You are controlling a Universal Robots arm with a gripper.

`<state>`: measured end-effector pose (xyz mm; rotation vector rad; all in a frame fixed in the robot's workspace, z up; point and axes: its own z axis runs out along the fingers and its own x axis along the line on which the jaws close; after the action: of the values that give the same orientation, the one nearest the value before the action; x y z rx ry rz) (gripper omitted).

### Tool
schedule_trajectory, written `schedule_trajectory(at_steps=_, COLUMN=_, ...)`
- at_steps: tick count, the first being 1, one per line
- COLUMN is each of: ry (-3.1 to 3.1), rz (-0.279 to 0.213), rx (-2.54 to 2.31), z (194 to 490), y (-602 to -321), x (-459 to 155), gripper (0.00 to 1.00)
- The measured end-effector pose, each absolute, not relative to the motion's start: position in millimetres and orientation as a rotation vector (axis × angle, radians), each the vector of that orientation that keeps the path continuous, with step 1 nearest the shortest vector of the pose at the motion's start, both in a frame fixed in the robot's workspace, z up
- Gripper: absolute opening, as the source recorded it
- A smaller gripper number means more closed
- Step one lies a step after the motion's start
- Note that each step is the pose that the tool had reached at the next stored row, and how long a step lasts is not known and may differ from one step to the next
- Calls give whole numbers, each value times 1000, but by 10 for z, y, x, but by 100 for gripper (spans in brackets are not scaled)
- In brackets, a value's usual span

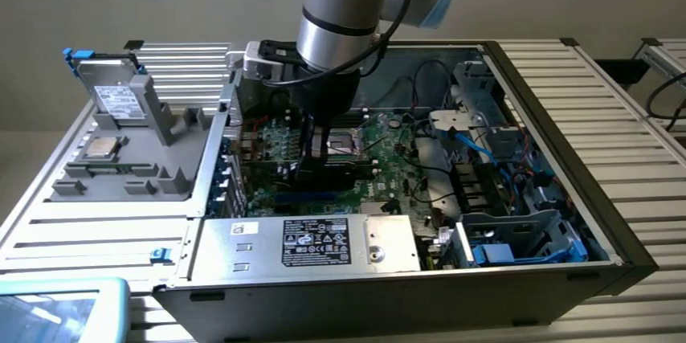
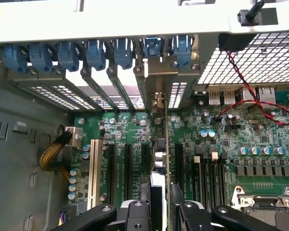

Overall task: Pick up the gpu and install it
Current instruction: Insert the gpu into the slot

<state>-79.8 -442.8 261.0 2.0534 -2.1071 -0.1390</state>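
The gpu (image 2: pixel 160 151) is standing on edge inside the open computer case (image 1: pixel 600 222), over the motherboard (image 2: pixel 221 144). It is lying along one of the black expansion slots (image 2: pixel 127 168). Whether it is touching a slot I cannot tell. The gripper (image 2: pixel 161 207) is pinching it from both sides, its black fingers (image 2: pixel 135 211) pressing against the card's two faces. In the exterior view the gripper (image 1: pixel 320 158) is reaching straight down into the case.

Close beside the card, more black slots and a white slot (image 2: pixel 92 168) are running parallel to it. At the rear wall, a row of blue clips (image 2: pixel 94 53) is sitting above the slanted slot covers (image 2: pixel 101 86). A red and black twisted wire (image 2: pixel 250 96) is looping over the board beside a perforated grille (image 2: pixel 250 62), apart from the card. A yellow braided cable (image 2: pixel 53 151) is hanging at the far side of the slots. The processor socket (image 2: pixel 265 207) is lying near the gripper. The labelled power supply (image 1: pixel 316 242) is sitting at the case's near edge.

The gpu is showing as a thin green edge with dark and silver parts on one face. Its silver bracket (image 2: pixel 159 72) is reaching the rear wall among the clips.
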Motion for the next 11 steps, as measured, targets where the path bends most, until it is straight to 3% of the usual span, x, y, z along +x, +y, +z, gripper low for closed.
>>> schedule_trajectory(at_steps=11, ry=-2106, rz=-137, rx=2055, z=2606, y=-4428, x=-827, gripper=27)
